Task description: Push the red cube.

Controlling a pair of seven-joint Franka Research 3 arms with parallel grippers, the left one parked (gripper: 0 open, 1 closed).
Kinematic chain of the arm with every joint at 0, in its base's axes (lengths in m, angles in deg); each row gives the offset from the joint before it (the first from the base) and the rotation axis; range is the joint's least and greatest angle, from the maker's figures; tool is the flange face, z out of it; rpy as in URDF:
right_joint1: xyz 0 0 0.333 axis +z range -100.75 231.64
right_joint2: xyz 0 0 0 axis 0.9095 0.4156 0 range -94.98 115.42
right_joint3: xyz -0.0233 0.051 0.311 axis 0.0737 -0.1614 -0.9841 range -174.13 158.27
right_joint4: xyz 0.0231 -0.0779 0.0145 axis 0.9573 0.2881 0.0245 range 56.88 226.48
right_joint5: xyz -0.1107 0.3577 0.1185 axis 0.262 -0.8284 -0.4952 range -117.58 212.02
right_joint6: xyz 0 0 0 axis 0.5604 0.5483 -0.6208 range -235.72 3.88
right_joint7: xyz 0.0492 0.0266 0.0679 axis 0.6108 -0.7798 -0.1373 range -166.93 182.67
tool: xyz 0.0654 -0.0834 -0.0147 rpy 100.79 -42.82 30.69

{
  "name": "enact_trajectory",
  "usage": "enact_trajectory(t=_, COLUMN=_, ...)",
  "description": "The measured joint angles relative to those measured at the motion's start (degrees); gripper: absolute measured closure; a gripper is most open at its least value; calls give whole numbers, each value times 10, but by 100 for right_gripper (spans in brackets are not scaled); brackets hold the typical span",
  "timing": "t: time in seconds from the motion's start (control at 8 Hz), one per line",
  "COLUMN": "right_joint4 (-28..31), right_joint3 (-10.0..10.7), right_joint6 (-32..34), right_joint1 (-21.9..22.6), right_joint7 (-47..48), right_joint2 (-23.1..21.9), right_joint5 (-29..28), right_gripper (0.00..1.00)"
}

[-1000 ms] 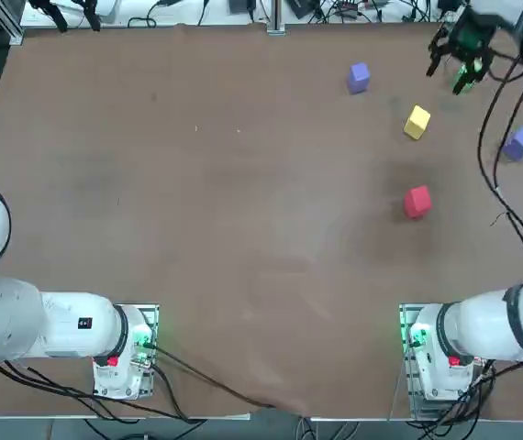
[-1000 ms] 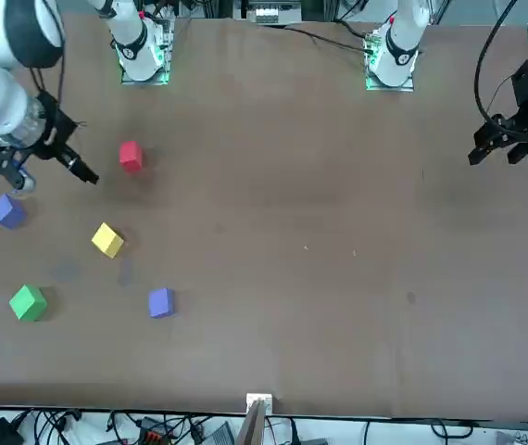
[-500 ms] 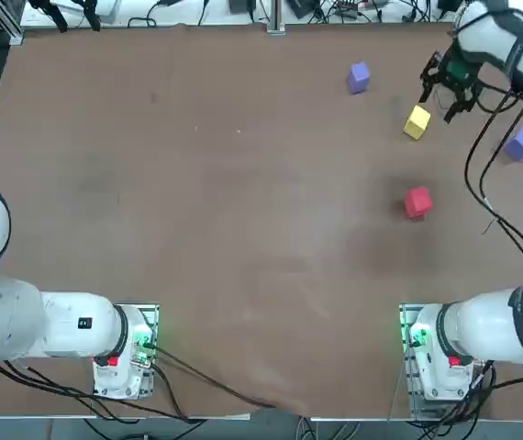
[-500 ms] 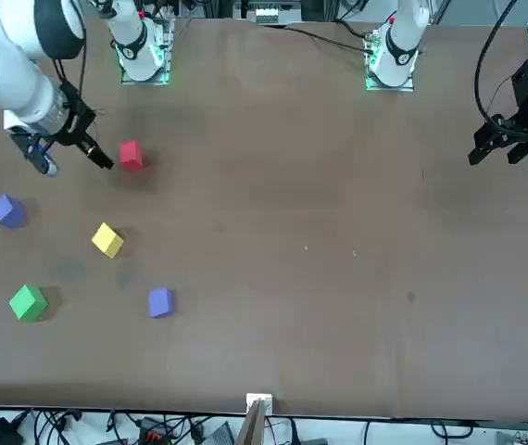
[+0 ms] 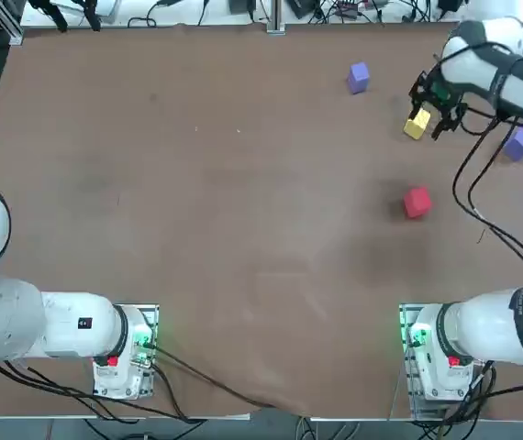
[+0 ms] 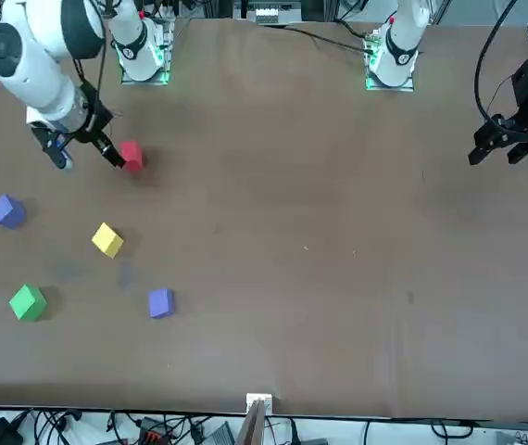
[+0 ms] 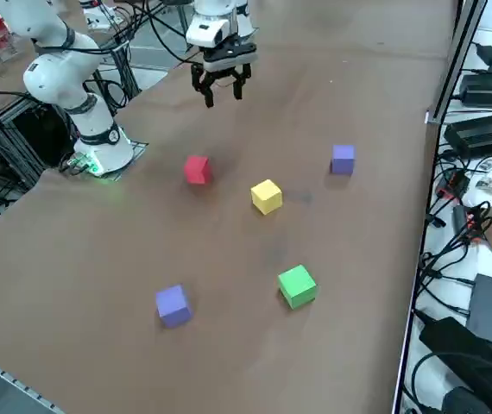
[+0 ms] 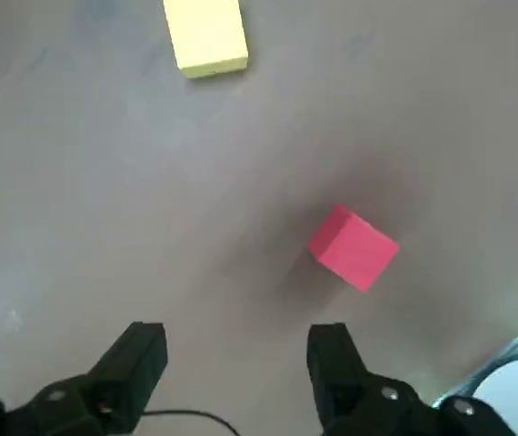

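The red cube (image 5: 417, 203) (image 6: 132, 156) (image 7: 197, 169) rests flat on the brown table in the right half, nothing touching it. My right gripper (image 5: 431, 110) (image 6: 88, 158) (image 7: 220, 89) hangs in the air beyond the cube, on its far side and raised off the table. Its fingers are open and hold nothing. In the right wrist view the red cube (image 8: 353, 247) lies on the table ahead of the gripper (image 8: 236, 359), closer to one finger than to the other.
A yellow cube (image 5: 415, 126) (image 7: 266, 196) lies just past the red one. Two blue-purple cubes (image 5: 359, 77) (image 5: 519, 144) and a green cube (image 7: 297, 285) are scattered farther out. The arm's cable (image 5: 471, 197) droops over the table's right side.
My right gripper has travelled from the far right corner inward and toward the red cube, still open. None of the cubes has moved.
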Motion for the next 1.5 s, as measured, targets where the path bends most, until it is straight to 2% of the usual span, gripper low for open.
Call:
enact_trajectory(t=0.25, right_joint4=25, right_joint3=-20, right_joint6=-26, right_joint1=2, right_joint7=48, right_joint2=0, right_joint5=0, right_gripper=11)
enact_trajectory(t=0.75, right_joint4=66, right_joint3=-40, right_joint6=-63, right_joint1=2, right_joint7=107, right_joint2=-1, right_joint5=0, right_gripper=18)
enact_trajectory(t=1.5, right_joint4=141, right_joint3=-42, right_joint6=-136, right_joint1=1, right_joint7=161, right_joint2=-23, right_joint5=0, right_gripper=37)
